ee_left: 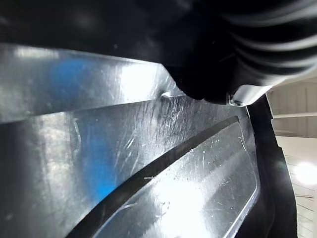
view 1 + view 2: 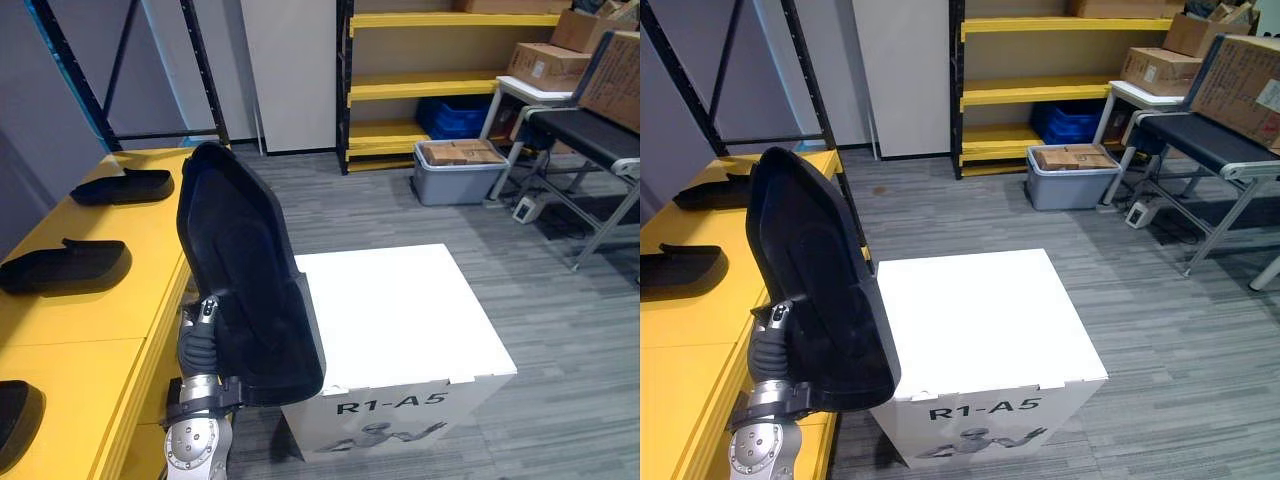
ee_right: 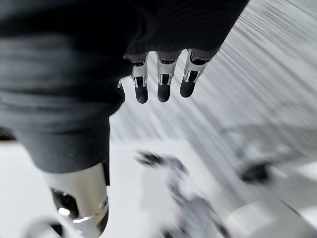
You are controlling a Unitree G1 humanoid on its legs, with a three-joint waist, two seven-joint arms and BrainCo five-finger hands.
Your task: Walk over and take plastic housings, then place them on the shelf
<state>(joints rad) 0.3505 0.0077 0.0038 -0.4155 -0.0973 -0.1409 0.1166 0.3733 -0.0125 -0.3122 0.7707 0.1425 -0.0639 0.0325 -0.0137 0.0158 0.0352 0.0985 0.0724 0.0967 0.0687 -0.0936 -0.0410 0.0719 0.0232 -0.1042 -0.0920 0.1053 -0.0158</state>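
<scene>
A large black plastic housing (image 2: 245, 285) stands upright in the air between the yellow shelf (image 2: 100, 325) and a white box (image 2: 400, 310). My left hand (image 2: 205, 315) is shut on its left rim from behind, with most of the fingers hidden by the shell. The left wrist view shows the housing's glossy surface (image 1: 148, 163) from very close. More black housings lie on the yellow shelf: one at the far end (image 2: 125, 187), one in the middle (image 2: 65, 267), one at the near edge (image 2: 15, 420). My right hand (image 3: 163, 84) hangs open over the floor, holding nothing.
Beyond the grey floor stands a yellow rack (image 2: 420, 88) with a blue crate (image 2: 455, 115). A grey bin of cartons (image 2: 458, 170) sits in front of it. A black-topped conveyor frame (image 2: 590, 140) and cardboard boxes (image 2: 545, 65) are at the right.
</scene>
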